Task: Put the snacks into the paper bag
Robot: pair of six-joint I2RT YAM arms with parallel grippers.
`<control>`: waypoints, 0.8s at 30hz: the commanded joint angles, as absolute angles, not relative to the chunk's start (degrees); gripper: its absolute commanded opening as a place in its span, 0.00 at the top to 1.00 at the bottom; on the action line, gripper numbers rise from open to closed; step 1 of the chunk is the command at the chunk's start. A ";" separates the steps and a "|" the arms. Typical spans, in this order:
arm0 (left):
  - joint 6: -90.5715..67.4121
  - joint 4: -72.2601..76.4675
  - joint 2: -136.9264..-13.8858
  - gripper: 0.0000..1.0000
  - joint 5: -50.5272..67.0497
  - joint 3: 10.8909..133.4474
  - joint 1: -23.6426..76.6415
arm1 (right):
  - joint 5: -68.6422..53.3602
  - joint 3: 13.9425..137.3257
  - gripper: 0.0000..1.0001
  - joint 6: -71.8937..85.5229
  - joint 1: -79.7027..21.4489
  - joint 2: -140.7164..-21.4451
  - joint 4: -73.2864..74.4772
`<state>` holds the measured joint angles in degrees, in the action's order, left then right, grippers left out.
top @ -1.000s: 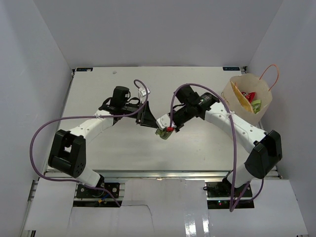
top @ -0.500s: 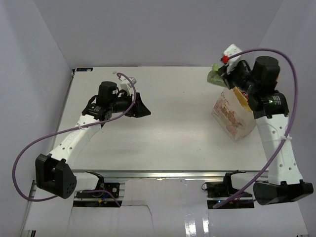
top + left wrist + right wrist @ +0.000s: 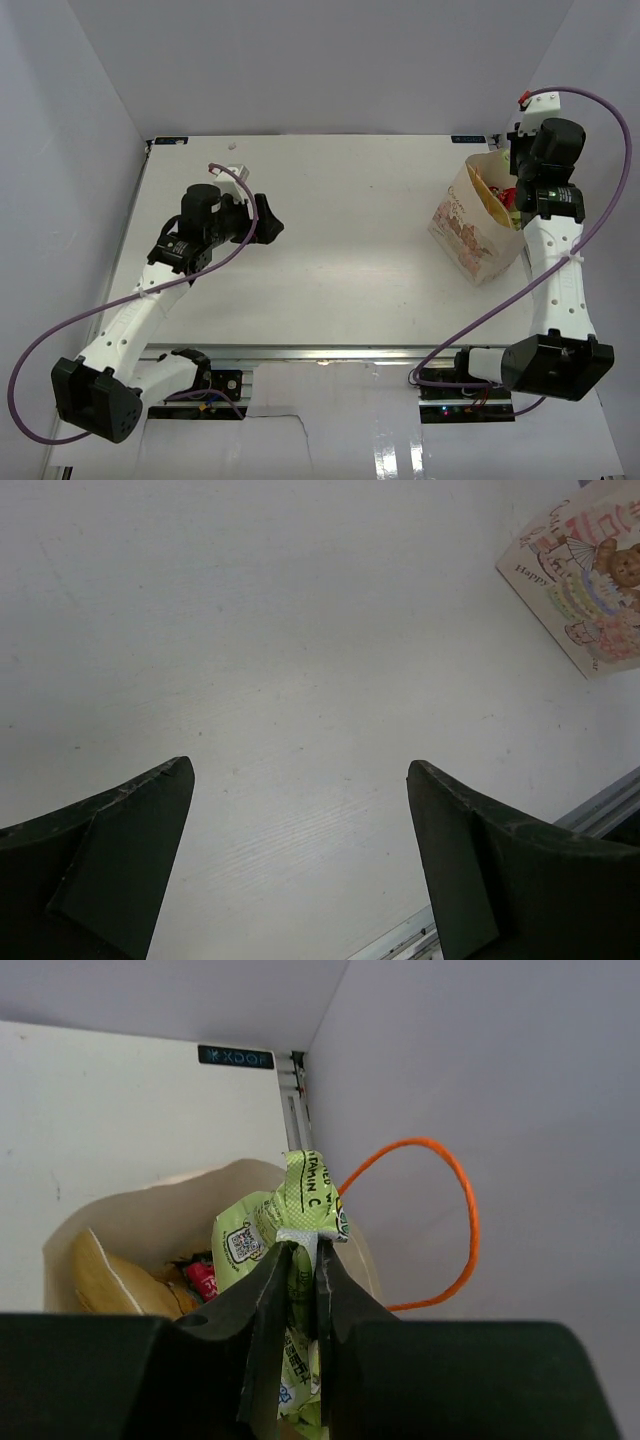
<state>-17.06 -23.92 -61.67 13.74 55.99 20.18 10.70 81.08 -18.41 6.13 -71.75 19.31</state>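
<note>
right hand (image 3: 302,1260) pinched narrow on light green packet (image 3: 310,1192), packet directly over paper bag (image 3: 120,1205) mouth. left hand (image 3: 300,770) wide, above desk (image 3: 250,630).

You have two arms of one build bolted at the near edge of the counter (image 3: 350,260). The left arm (image 3: 130,315) and right arm (image 3: 562,280) are rounded white links joined by black cylindrical joints, with a chunky black housing nearest that edge. A thin purple cable (image 3: 60,325) trails off the left arm past the counter's left side, and a matching right cable (image 3: 627,150) runs beyond its right side. The left gripper (image 3: 300,770) has dark, matte, wedge-shaped fingers with scuffed edges. The right gripper (image 3: 303,1250) has black, tapered ones. A white block (image 3: 542,100) with a red tab caps the right wrist.
</note>
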 commanded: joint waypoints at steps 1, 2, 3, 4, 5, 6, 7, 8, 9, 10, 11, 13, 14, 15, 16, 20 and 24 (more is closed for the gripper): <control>-17.58 -23.73 -59.33 0.02 10.90 54.49 20.04 | 12.13 79.99 0.92 -18.81 7.64 -71.19 16.44; -17.75 -23.64 -59.07 0.02 10.81 54.23 20.04 | 11.26 79.37 0.91 -19.07 7.82 -71.19 16.44; -17.84 -23.73 -58.54 0.02 10.64 53.79 20.04 | 10.90 78.15 0.89 -19.59 8.08 -71.10 16.44; -17.84 -23.73 -58.27 0.02 10.55 53.53 20.04 | 10.64 77.53 0.88 -19.69 8.26 -71.10 16.44; -17.93 -23.73 -58.18 0.02 10.55 53.44 20.04 | 9.85 76.91 0.82 -19.95 8.35 -71.02 16.44; -18.02 -23.99 -58.01 0.02 10.46 53.18 20.04 | 9.41 75.86 0.77 -20.04 8.44 -70.93 16.44; -18.02 -23.99 -57.83 0.02 10.55 53.26 20.04 | 8.80 75.50 0.68 -20.47 8.44 -70.67 16.44; -18.02 -24.08 -57.75 0.02 10.63 53.09 20.04 | 7.66 75.15 0.41 -20.74 8.44 -70.66 16.52; -18.10 -24.17 -57.57 0.02 10.63 53.09 20.04 | 6.86 74.89 0.29 -20.92 8.44 -70.49 16.61; -18.19 -24.26 -57.48 0.02 10.55 53.17 20.04 | 4.94 74.62 0.19 -21.70 8.44 -69.97 16.79; -18.19 -24.34 -57.48 0.02 10.55 53.26 20.04 | 4.14 74.53 0.06 -21.97 8.35 -69.70 16.79; -18.37 -24.35 -57.48 0.02 10.55 53.44 20.04 | 2.56 75.40 0.02 -22.50 8.44 -69.00 17.22; -18.46 -24.35 -57.48 0.02 10.55 53.61 20.04 | 1.50 76.19 0.02 -22.33 8.44 -68.91 17.66; -18.54 -24.35 -57.57 0.02 10.46 53.79 20.04 | 0.80 77.25 0.03 -21.98 8.44 -68.99 18.45; -18.63 -24.35 -57.57 0.02 10.28 54.14 20.04 | -2.95 80.48 0.07 -21.54 8.44 -69.26 21.24; -19.25 -24.43 -57.66 0.02 9.15 55.54 20.04 | -17.03 93.40 0.10 -23.10 6.69 -72.24 32.82; -19.69 -24.35 -57.48 0.02 8.35 57.30 20.04 | -10.22 103.35 0.10 -18.99 -4.89 -77.16 39.00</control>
<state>-18.98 -24.64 -59.07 9.80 53.89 20.18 -8.49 97.54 -21.02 2.55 -75.44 32.58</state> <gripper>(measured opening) 0.979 0.904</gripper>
